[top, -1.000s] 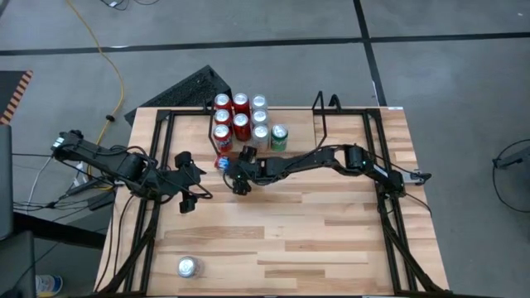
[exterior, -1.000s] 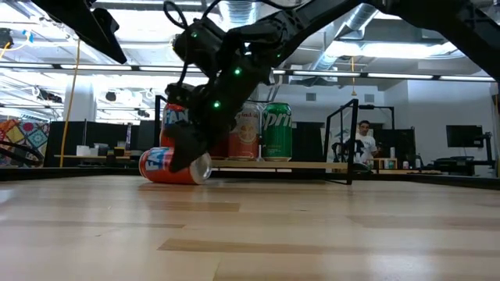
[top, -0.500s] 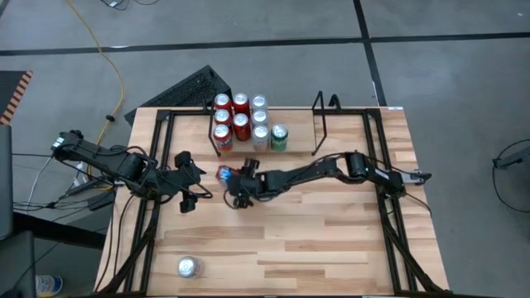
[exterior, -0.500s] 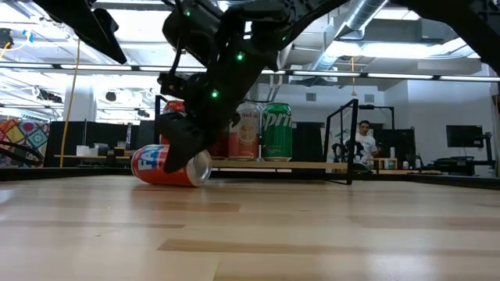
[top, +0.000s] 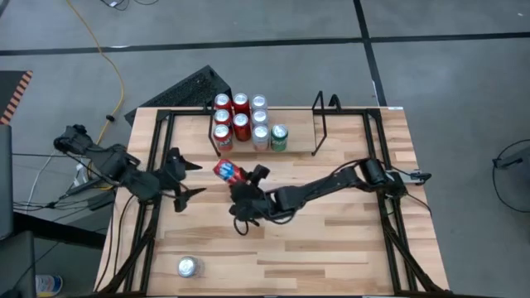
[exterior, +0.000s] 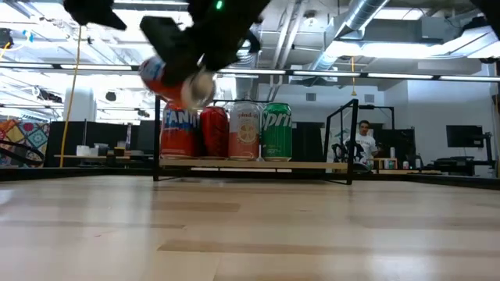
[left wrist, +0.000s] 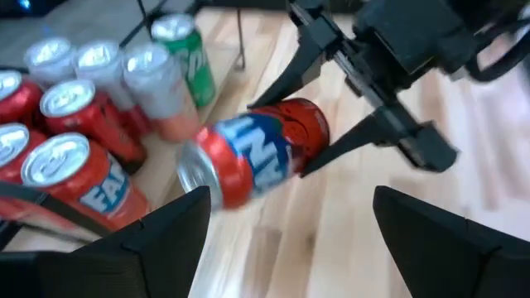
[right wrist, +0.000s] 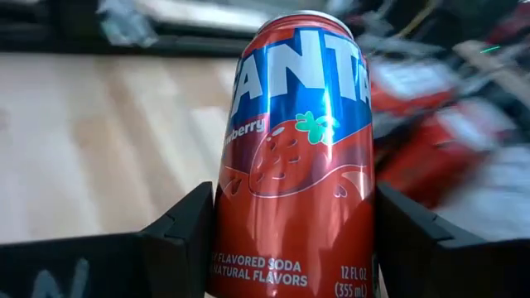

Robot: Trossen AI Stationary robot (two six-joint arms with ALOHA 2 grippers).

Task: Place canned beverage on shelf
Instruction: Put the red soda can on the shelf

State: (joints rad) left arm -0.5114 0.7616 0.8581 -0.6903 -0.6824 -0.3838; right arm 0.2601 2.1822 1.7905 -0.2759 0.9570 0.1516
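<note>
Above the table, the right pincer [top: 245, 180] clamps a red-and-blue Fanta can [top: 228, 171] (strawberry, tilted sideways).

Right gripper [left wrist: 327, 124] clamps a red Fanta can [left wrist: 252, 159], tilted and lifted above the wooden table [left wrist: 348, 240]. Beside it stand red cans [left wrist: 79, 178], pale cans [left wrist: 157, 87] and a green can [left wrist: 186, 50]. The left gripper's own fingers [left wrist: 157, 248] stand apart in the foreground.

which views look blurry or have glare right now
Left wrist view: the held Fanta can and shelf cans are motion-smeared. Right wrist view: the can is sharp with a glare streak, background blurred. Low view: the lifted can is smeared, ceiling lights bright.
</note>
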